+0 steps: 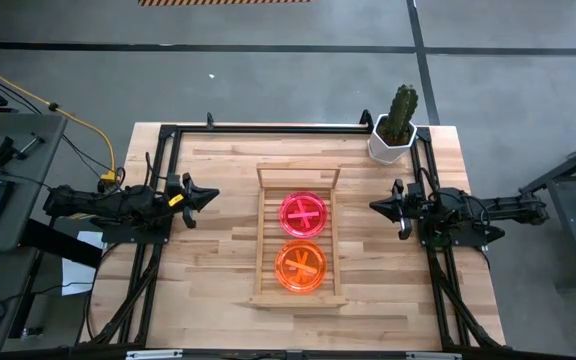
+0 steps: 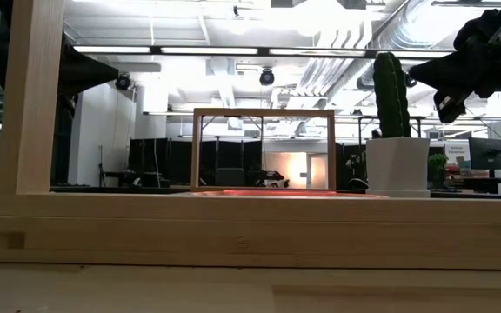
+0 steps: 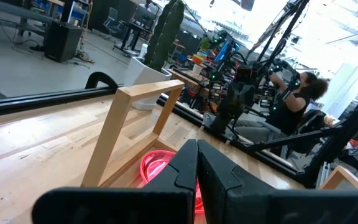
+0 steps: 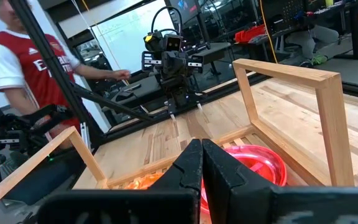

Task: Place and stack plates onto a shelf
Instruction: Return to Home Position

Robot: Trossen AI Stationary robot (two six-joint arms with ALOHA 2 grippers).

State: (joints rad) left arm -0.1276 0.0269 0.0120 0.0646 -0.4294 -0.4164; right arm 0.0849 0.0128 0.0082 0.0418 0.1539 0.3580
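A pink stack of plates (image 1: 303,212) lies on the far half of the light-wood slatted shelf (image 1: 268,285), and an orange stack (image 1: 300,266) lies on its near half. The shelf's raised rail (image 1: 299,172) stands at its far end. In the right wrist view the pink plates (image 4: 260,163) and the orange ones (image 4: 146,182) show past the fingers. My left gripper (image 1: 211,195) hovers shut to the left of the shelf. My right gripper (image 1: 376,206) hovers shut to the right of it. Neither holds anything.
A potted cactus in a white pot (image 1: 396,128) stands at the table's far right corner. A black frame (image 1: 268,128) runs along the table's edges. People (image 4: 27,65) are in the room beyond the table. Bare tabletop lies on both sides of the shelf.
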